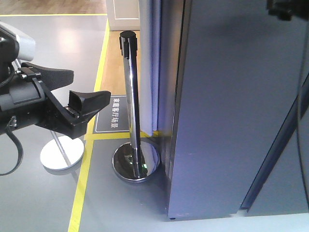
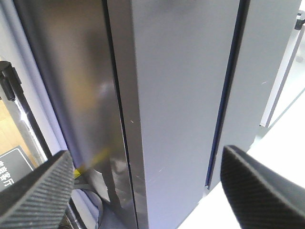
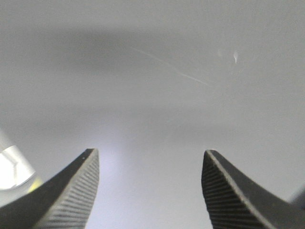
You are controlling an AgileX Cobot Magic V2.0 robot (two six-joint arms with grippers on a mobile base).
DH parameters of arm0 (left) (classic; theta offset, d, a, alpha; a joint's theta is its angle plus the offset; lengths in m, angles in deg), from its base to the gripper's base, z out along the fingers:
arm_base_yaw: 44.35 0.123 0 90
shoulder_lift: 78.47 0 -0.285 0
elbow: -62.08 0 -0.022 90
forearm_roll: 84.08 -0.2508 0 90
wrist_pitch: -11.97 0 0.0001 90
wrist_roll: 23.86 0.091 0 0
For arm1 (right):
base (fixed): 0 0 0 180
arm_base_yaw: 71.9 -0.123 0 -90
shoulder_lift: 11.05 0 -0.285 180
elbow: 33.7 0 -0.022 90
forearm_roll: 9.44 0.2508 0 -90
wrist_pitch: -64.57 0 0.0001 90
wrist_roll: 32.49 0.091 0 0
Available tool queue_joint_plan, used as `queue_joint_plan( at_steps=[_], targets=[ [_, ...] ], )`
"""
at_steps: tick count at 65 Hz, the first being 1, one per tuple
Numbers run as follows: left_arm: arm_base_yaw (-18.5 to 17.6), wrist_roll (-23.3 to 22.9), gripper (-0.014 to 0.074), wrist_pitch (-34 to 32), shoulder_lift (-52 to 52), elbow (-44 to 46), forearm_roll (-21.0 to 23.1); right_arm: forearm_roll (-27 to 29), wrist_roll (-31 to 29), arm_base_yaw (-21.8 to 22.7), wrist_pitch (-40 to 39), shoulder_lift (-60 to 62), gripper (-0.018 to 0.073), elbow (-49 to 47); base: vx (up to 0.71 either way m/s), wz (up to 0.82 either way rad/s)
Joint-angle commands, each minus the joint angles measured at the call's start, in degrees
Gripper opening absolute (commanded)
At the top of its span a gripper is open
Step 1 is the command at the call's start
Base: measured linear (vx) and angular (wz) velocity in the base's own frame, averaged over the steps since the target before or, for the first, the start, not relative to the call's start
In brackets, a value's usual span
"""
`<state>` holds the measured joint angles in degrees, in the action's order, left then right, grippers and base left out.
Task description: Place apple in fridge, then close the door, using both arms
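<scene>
Your left tool (image 2: pixel 147 191) gapes wide and empty, its fingers framing the front corner of the fridge (image 1: pixel 231 111), where the dark grey door (image 2: pixel 181 95) sits flush; your right tool (image 3: pixel 150 191) is also spread wide, holding nothing, close against a plain grey panel; no apple shows.

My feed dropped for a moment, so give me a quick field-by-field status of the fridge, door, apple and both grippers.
fridge: dark grey body on the grey floor
door: outer face toward the front camera; it looks shut or nearly shut, with only a thin seam in the left wrist view
apple: not visible in any view
left gripper: open, empty, aimed at the door edge
right gripper: open, empty, close to a plain grey surface
nearby: chrome stanchion post left of the fridge
</scene>
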<state>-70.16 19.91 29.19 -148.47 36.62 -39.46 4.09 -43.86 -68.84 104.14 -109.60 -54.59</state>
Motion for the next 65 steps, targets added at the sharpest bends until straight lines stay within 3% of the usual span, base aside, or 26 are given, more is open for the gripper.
queue_joint_plan(
  at_steps=[1,16,29,43,65],
  targets=[
    [-0.1,-0.2,0.0594,-2.6,0.9,1.5,1.4,4.0,-4.3,0.0,-1.6,7.8,0.0453,2.4,0.0,0.0],
    [-0.1,-0.2,0.0594,-2.6,0.9,1.5,1.4,8.4,-6.5,0.0,-12.7,27.9,0.0453,24.2,0.0,0.0],
    [-0.1,-0.2,0.0594,-2.6,0.9,1.5,1.4,8.4,-5.3,0.0,-11.0,41.1,0.0453,35.6,0.0,0.0],
    [-0.1,-0.2,0.0594,-2.6,0.9,1.5,1.4,7.8,-5.4,0.0,-11.4,48.2,0.0453,41.6,0.0,0.01],
    [-0.1,-0.2,0.0594,-2.6,0.9,1.5,1.4,7.8,-6.3,0.0,-11.7,48.7,0.0453,41.7,0.0,0.0]
  ],
)
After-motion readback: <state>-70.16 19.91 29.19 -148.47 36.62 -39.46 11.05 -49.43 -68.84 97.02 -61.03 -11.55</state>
